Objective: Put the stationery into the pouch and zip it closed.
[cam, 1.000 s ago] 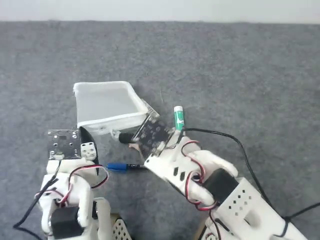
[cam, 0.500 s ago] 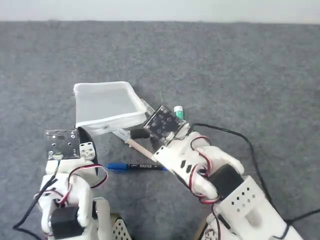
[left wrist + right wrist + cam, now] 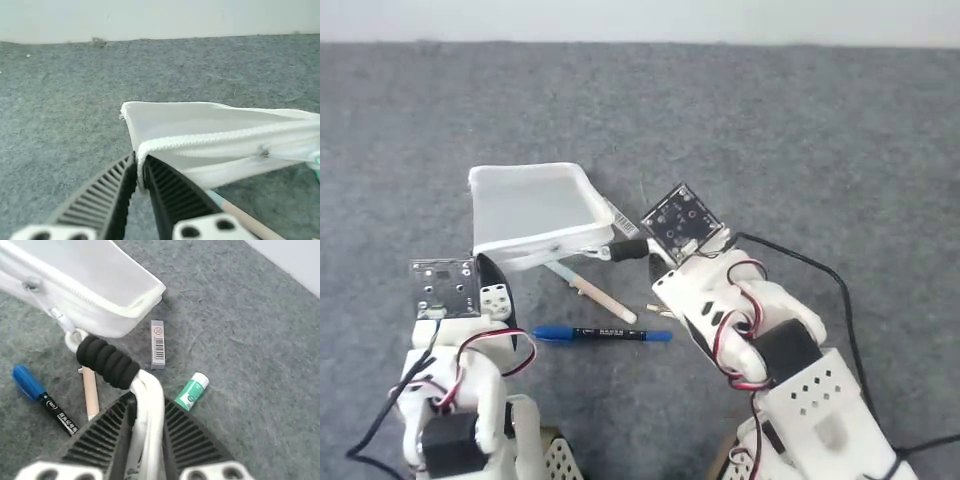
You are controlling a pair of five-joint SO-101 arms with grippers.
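L gripper was clamped nearly shut on the rim of the white pouch, at the pouch's 7 o'clock corner, holding the pouch steady. The pouch lay at approx. 10 o'clock from table centre, mouth facing 5 o'clock.

R gripper, at the pouch's 4 o'clock, was closed on the white cord with black grip fastened to the zip pull.

So this looked like the unzipping step, before item no. 1 by the look of it.

Loose on the mat:
- blue marker at the pouch's 5 o'clock
- peach and light-blue pen between marker and pouch
- barcoded stick touching the pouch's 3 o'clock edge
- green tube just beyond it

Next move, I'd say: keep drawing the zip pull to the right, away from the L gripper, then let go. The L grip needed to hold firm or the pouch would get dragged along.
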